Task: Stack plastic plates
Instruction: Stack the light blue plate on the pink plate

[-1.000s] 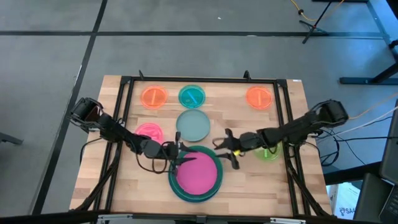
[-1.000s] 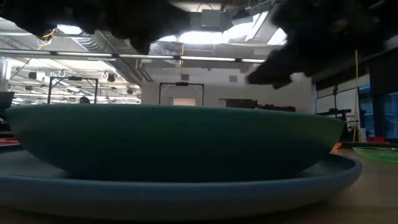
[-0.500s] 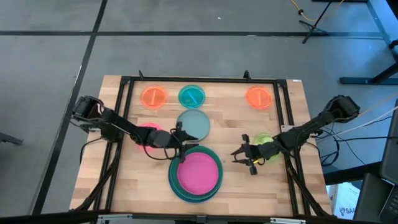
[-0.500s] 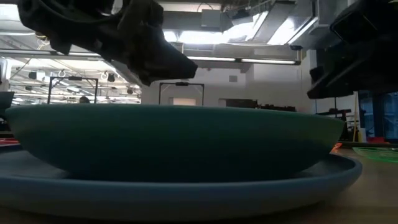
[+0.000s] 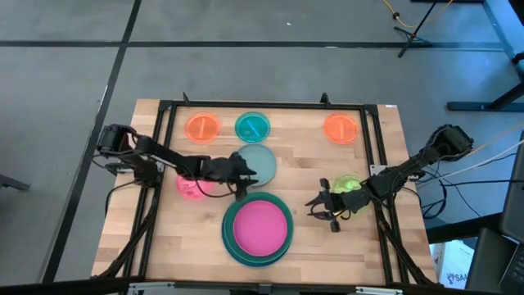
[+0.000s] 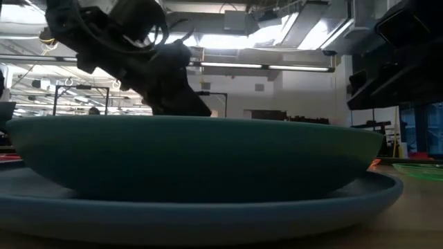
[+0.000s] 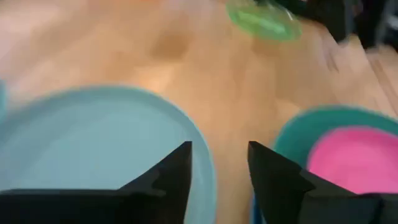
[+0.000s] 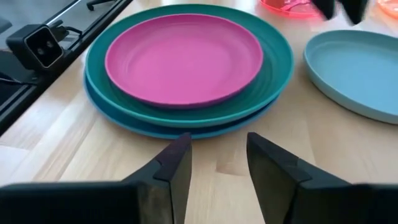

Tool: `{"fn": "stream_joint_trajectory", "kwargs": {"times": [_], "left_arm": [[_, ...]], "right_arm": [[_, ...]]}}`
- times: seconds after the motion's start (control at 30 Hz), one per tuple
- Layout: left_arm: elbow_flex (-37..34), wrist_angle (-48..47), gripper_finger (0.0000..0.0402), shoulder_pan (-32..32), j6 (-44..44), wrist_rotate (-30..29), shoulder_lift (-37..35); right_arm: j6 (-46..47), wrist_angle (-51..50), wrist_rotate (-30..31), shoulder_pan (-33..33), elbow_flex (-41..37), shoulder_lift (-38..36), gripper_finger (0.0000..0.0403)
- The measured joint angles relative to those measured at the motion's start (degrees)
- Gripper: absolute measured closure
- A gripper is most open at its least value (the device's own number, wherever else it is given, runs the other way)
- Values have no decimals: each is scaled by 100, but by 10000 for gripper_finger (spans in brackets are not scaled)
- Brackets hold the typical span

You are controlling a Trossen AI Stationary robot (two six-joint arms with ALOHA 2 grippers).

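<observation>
The left claw (image 5: pixel 242 173) is held spread at the near rim of the round pale teal plastic plate (image 5: pixel 257 163). The right claw (image 5: pixel 320 205) is held spread over the desk (image 5: pixel 360 238), right of the magenta plastic plate (image 5: pixel 261 227) stacked on larger green and blue ones.

Wooden table (image 5: pixel 303 254), grey floor (image 5: pixel 65 98)

Showing magenta plate (image 5: pixel 261 227) on green plate (image 5: pixel 282 208) over blue plate (image 8: pixel 149 126); pale teal plate (image 5: pixel 260 163), two orange plates (image 5: pixel 203 128), lime plate (image 5: pixel 350 182); pale wood desk (image 5: pixel 327 246).
</observation>
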Motion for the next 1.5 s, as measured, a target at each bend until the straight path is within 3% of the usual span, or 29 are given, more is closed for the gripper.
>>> {"fn": "stream_joint_trajectory", "kwargs": {"times": [0.1, 0.27, 0.4, 0.5, 0.6, 0.7, 0.8, 1.0, 1.2, 1.5], "left_arm": [[291, -805, 218, 180, 7, 328, 0], [1328, -2878, 192, 363, 46, 161, 0], [2021, -4473, 193, 408, -126, -717, 0], [2294, -5096, 196, 401, -241, -1600, 0], [2334, -5182, 197, 403, -267, -2083, -4], [2220, -5265, 197, 515, -672, -2042, -4], [2083, -5430, 197, 786, -1371, -1663, -4], [1725, -5376, 197, 1269, -1862, -934, -4], [1449, -5337, 197, 1539, -2090, -574, -4], [1080, -4546, 198, 1559, -2072, -85, -4]], "right_arm": [[14, -1, 11, 0, 0, 2, 259], [14, -12, 215, 0, 0, 2, 259], [22, -49, 311, 0, 0, 4, 259], [31, -66, 310, 0, 0, 4, 259], [124, -135, 310, 0, 2, 4, 259], [180, -243, 311, 0, 2, 4, 259], [182, -230, 310, 0, 2, 4, 259], [180, -224, 477, 0, 2, 4, 259], [180, -224, 507, 0, 2, 4, 259], [180, -228, 507, 0, 2, 4, 259]]}}
